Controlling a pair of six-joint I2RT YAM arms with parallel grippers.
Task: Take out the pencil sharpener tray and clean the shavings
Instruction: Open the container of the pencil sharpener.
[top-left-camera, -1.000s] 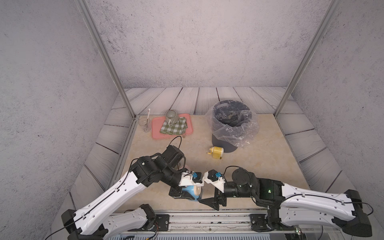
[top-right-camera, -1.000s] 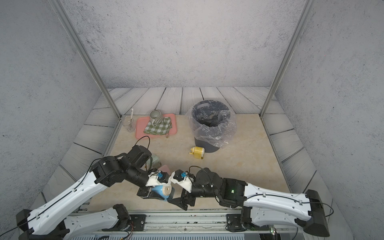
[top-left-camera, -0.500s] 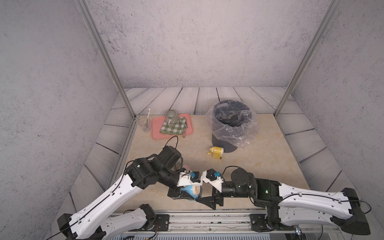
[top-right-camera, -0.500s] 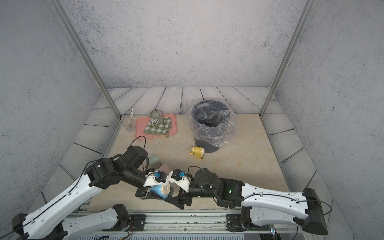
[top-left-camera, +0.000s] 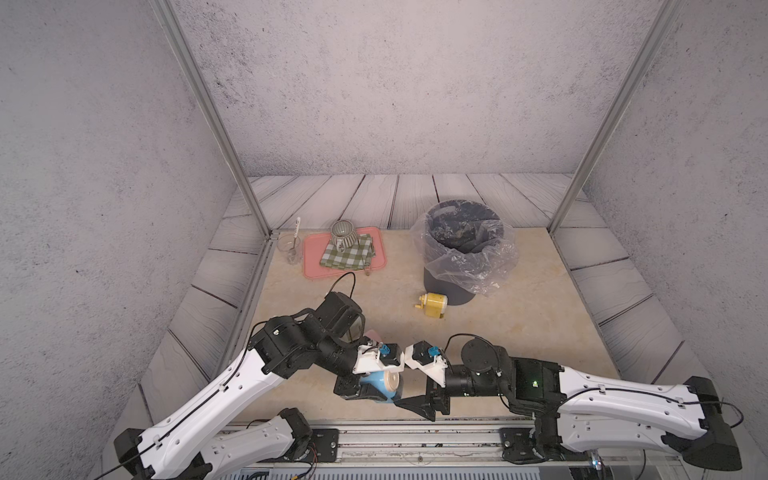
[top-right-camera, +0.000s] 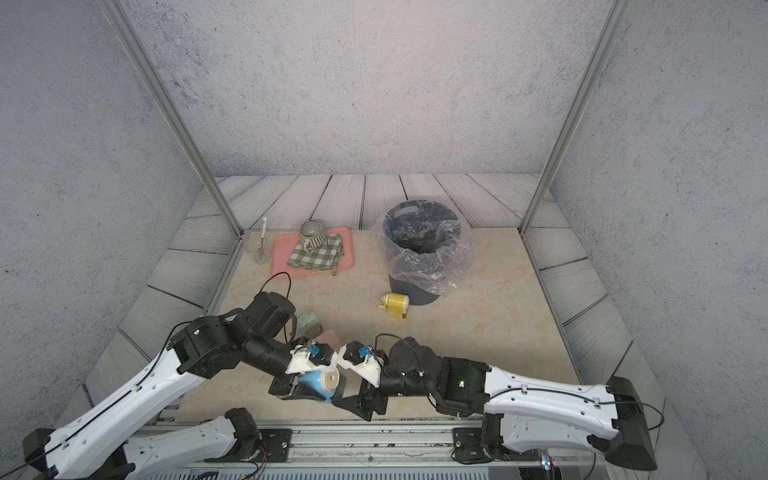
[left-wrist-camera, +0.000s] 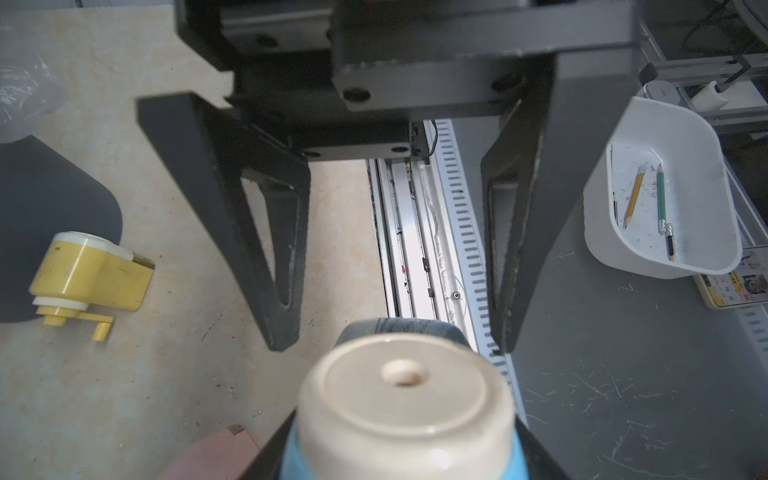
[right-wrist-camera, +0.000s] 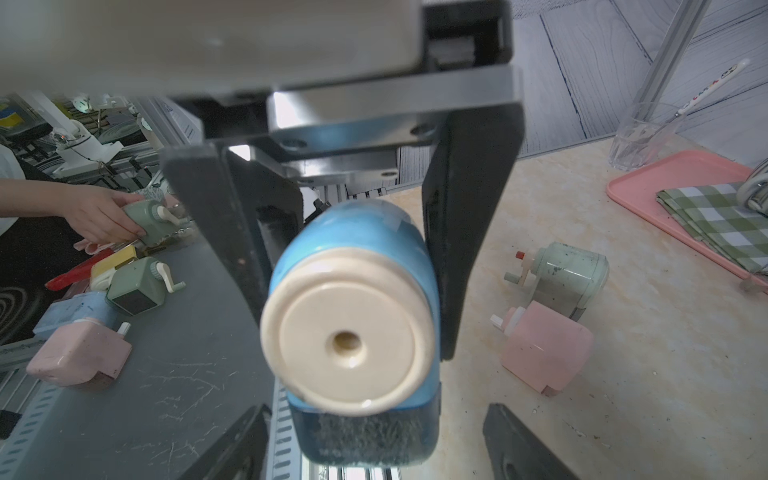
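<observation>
Bright diffuse light, soft shadows, top views bowed at edges, pencil sharpener (left-wrist-camera: 405, 399) blurred close-up

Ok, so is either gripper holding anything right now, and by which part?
The left gripper holds the blue pencil sharpener by the two sides of its body. The right gripper is open, holding nothing.

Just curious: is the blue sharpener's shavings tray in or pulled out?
In: the dark tray sits seated in the base of the blue pencil sharpener, not drawn forward.

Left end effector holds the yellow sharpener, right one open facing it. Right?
No: the left end effector holds the blue sharpener, not a yellow one, per the right wrist view. The right end effector is open, facing it.
</observation>
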